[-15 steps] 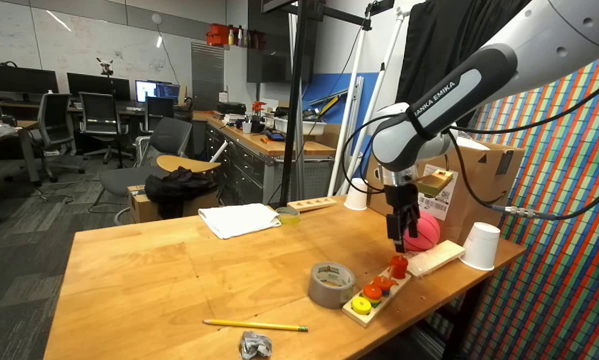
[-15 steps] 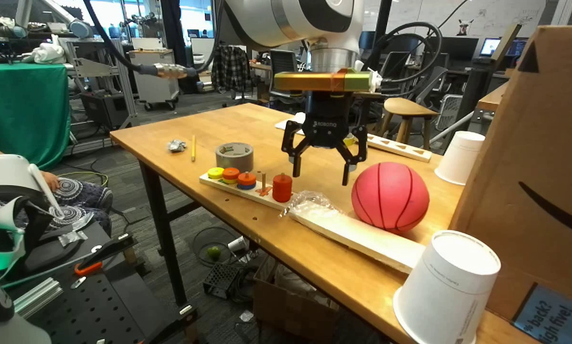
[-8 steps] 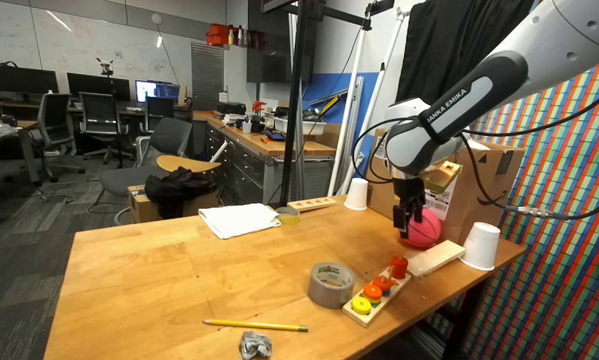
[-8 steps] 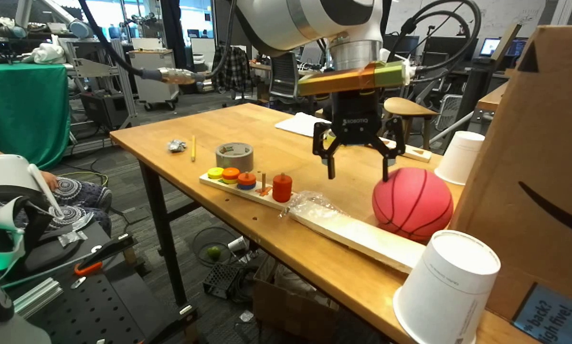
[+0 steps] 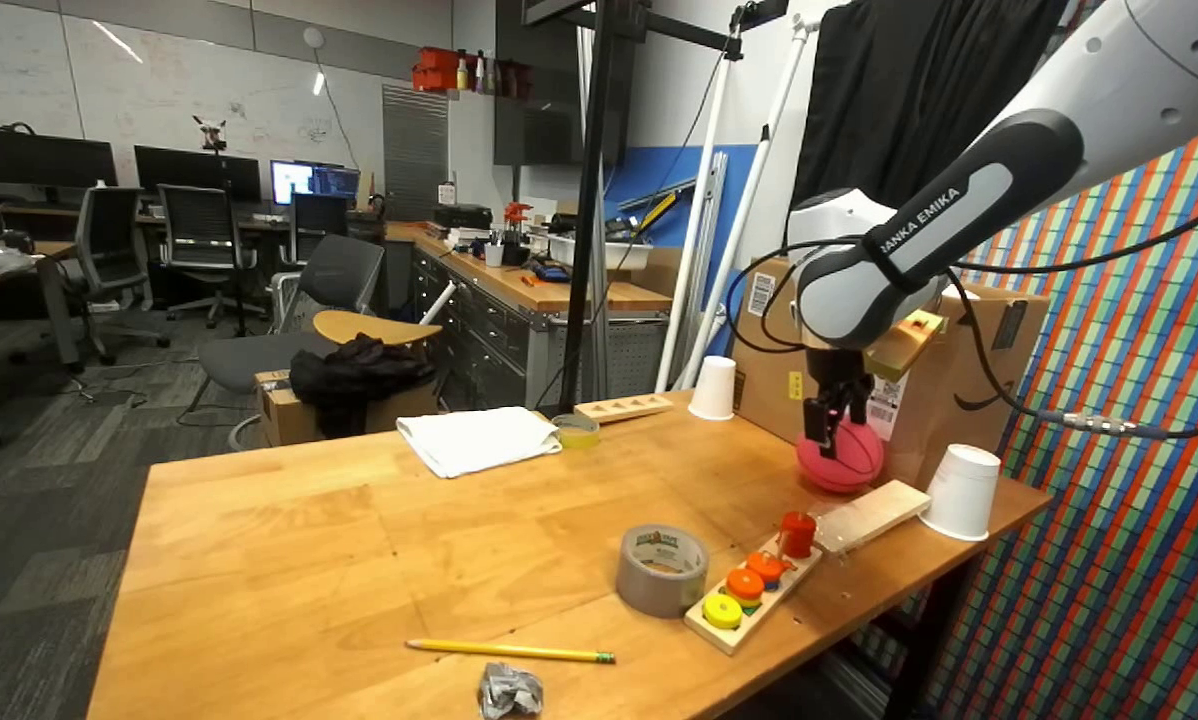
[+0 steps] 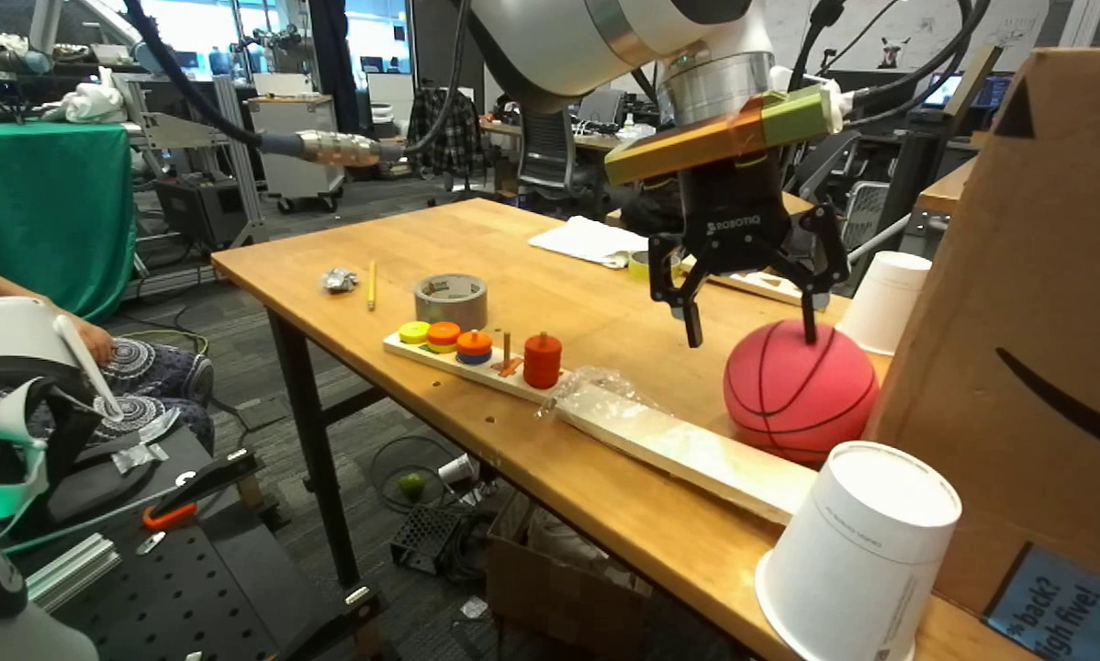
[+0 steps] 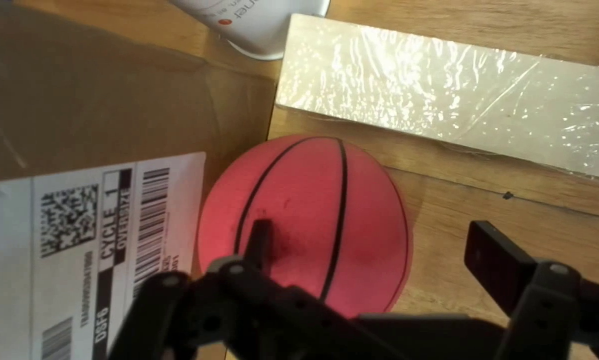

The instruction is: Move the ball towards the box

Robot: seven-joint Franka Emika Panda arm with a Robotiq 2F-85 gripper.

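The wrist view crops the box [image 7: 124, 115]; the pincer [image 7: 371, 227] partly hides the ball [image 7: 304, 210].

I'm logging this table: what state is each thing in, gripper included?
Gripper: jaws open
Ball: beside the box, not gripped
Box: standing; unclear whether shut
Nearer cup: upside down
Farther cup: upside down
Wooden block: plastic-wrapped
Peg toy: holding pieces
Gray tape: lying flat
Yellow tape: lying flat
Pencil: lying flat, sharpened
Silvery wad: crumpled
White cloth: folded
Wooden strip: lying flat
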